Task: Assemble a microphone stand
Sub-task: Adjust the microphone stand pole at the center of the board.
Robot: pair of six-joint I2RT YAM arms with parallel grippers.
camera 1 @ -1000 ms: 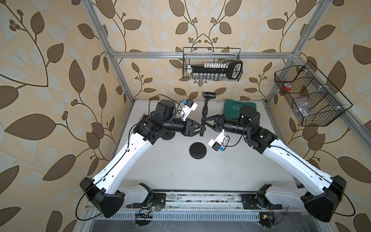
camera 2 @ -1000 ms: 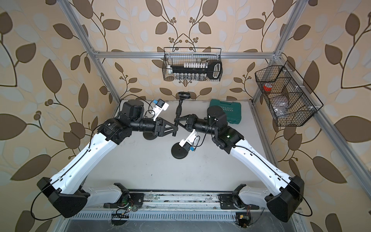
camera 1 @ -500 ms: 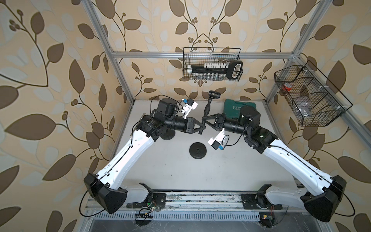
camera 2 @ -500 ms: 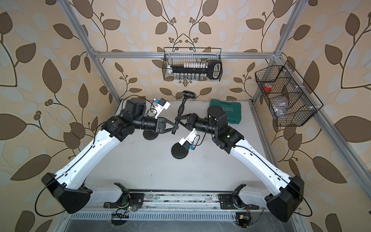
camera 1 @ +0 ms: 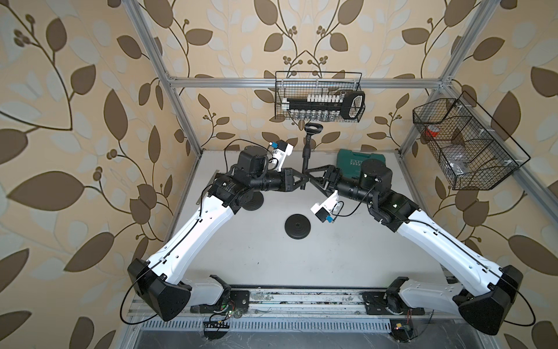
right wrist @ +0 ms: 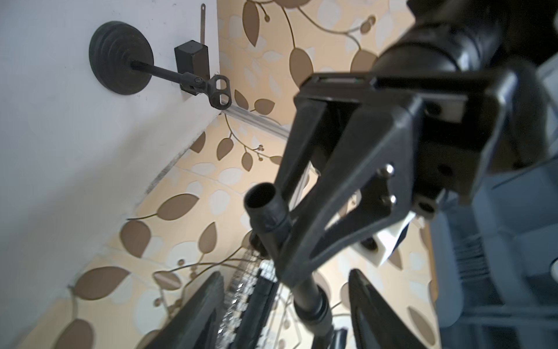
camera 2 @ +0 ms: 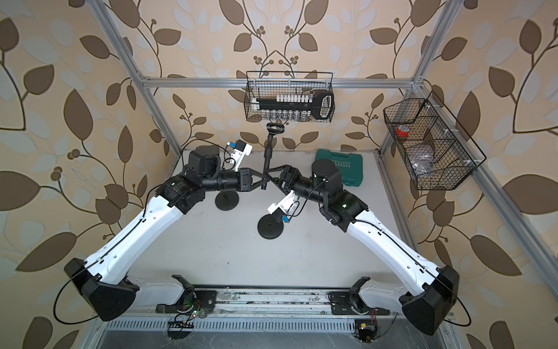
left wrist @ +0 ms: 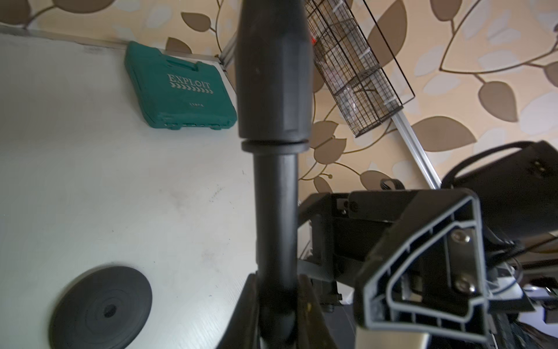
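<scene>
A black stand pole (camera 1: 307,151) with a mic clip (camera 1: 312,129) on top hangs upright above the table's back middle, seen in both top views (camera 2: 268,151). My left gripper (camera 1: 304,180) is shut on its lower end; the left wrist view shows the pole (left wrist: 274,211) pinched between the jaws of that gripper (left wrist: 276,302). My right gripper (camera 1: 311,175) faces it from the opposite side, open, its fingers (right wrist: 205,302) standing apart on either side of the pole (right wrist: 271,217) without touching. A loose round black base (camera 1: 298,226) lies flat on the table below.
An assembled stand (right wrist: 120,57) stands under my left arm (camera 2: 227,201). A green tool case (camera 1: 359,160) lies at the back right. Wire baskets hang on the back wall (camera 1: 318,96) and on the right frame (camera 1: 465,145).
My left gripper moved in and shut on the pole's lower end. My right gripper let go and opened. The pole's clip end rose slightly.
</scene>
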